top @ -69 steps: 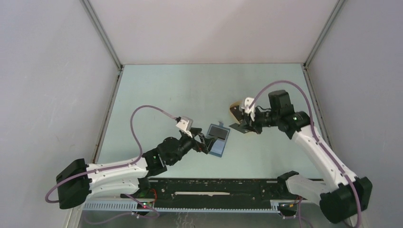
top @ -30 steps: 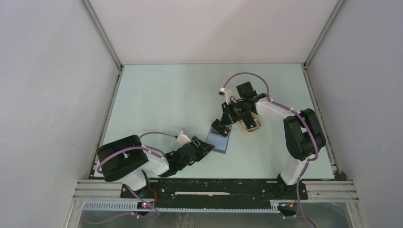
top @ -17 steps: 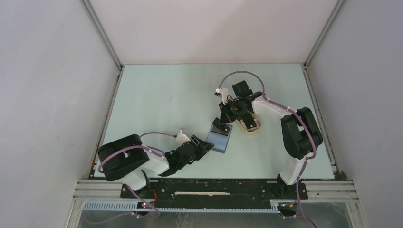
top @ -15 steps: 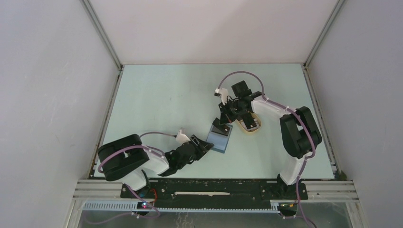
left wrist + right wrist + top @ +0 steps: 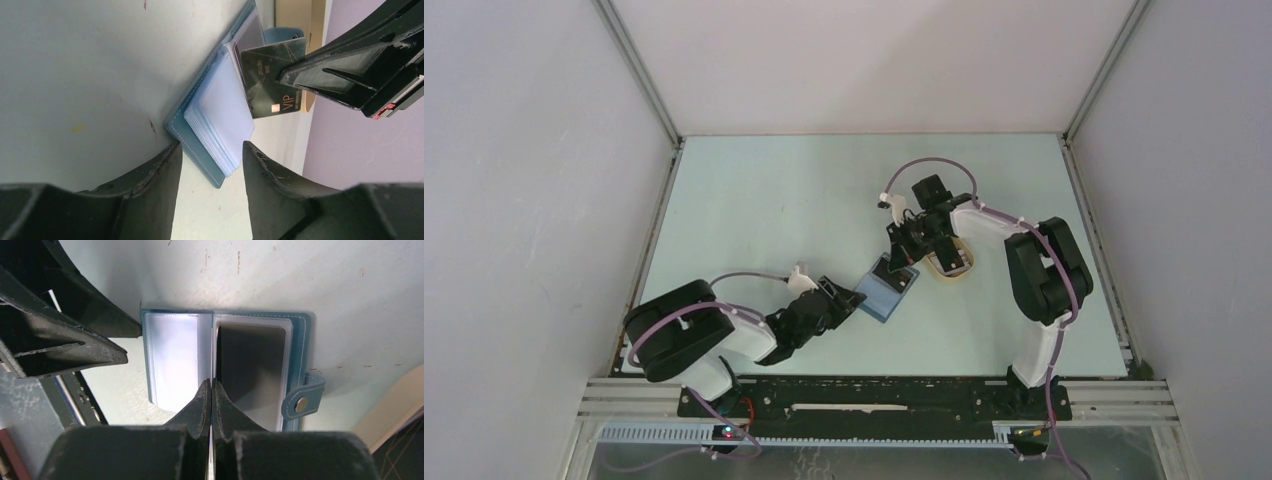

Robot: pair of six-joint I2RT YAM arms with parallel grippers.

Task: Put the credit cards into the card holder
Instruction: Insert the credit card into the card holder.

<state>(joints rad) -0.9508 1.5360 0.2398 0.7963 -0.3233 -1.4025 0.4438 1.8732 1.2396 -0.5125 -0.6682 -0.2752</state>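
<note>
My right gripper (image 5: 210, 384) pinches black card (image 5: 265, 75); left gripper (image 5: 211, 147) half open at card holder (image 5: 220, 110) edge; unclamped, holder may skid, card jams.

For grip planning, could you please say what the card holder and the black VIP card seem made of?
Card holder: likely faux leather, matte teal, stitched edges. Inner sleeves: apparently clear plastic, catching glare. VIP card: probably stiff plastic, dark with gilt print, flat though pinched.

Overhead cam, 2 wrist close-ups, wallet (image 5: 884, 292) shared
</note>
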